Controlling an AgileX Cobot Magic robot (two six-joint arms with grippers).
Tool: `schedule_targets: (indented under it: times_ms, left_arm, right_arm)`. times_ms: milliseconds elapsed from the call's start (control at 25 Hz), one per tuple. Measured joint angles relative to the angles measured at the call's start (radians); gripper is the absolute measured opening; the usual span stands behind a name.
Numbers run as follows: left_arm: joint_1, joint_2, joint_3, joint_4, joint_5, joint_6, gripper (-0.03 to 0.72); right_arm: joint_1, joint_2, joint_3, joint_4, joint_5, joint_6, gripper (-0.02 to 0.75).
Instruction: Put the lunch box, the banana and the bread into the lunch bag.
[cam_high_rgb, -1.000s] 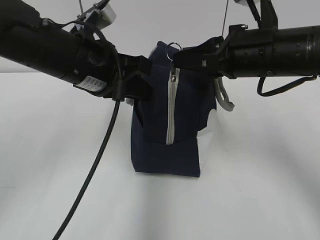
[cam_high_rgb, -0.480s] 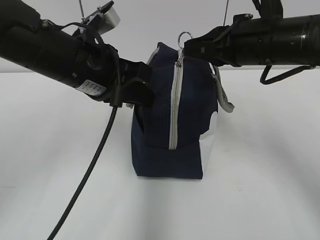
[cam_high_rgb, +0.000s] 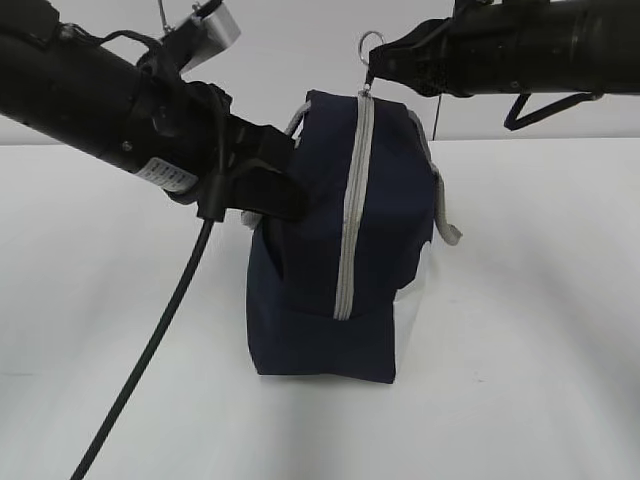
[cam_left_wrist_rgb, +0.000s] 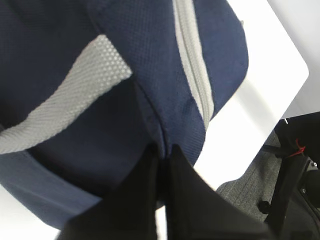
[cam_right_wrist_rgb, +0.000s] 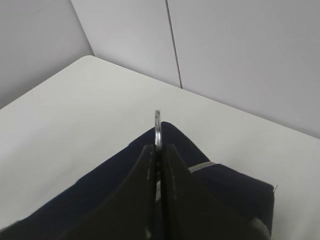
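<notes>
The navy lunch bag (cam_high_rgb: 320, 270) stands upright on the white table, its grey zipper (cam_high_rgb: 350, 200) closed along the near end up to the top. My right gripper (cam_high_rgb: 375, 62) is shut on the metal ring pull (cam_high_rgb: 371, 42) at the bag's top; the ring pull (cam_right_wrist_rgb: 157, 125) sticks out between its fingertips in the right wrist view. My left gripper (cam_high_rgb: 290, 195) is shut on a fold of the bag's navy fabric (cam_left_wrist_rgb: 162, 145) on its left side, below a grey strap handle (cam_left_wrist_rgb: 75, 100). The lunch box, the banana and the bread are out of view.
The white table (cam_high_rgb: 520, 350) lies all round the bag. A second grey strap handle (cam_high_rgb: 445, 215) hangs down the bag's right side. A black cable (cam_high_rgb: 150, 350) hangs from the left arm towards the table's front. The table's rounded corner (cam_left_wrist_rgb: 295, 65) and floor show beyond.
My right gripper has risen with the ring pull, and the zipper now reaches the bag's top. The bag stands taller and has shifted slightly left. My left gripper keeps its hold.
</notes>
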Motion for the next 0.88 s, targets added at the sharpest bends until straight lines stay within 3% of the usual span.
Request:
schedule_targets:
  times_ms: [360,680,880]
  left_arm:
    - [0.000,-0.021,0.001,0.024,0.055,0.000,0.006]
    - [0.000,-0.023,0.001,0.064,0.099,0.000,0.006]
    - [0.000,-0.025,0.001,0.098,0.117,0.000,0.006]
  right_arm:
    - [0.000,0.105,-0.115,-0.136,0.020,0.011,0.000]
    - [-0.050,0.208,-0.245,-0.285,0.224,0.048,0.000]
    - [-0.101,0.273,-0.328,-0.321,0.361,0.052,0.000]
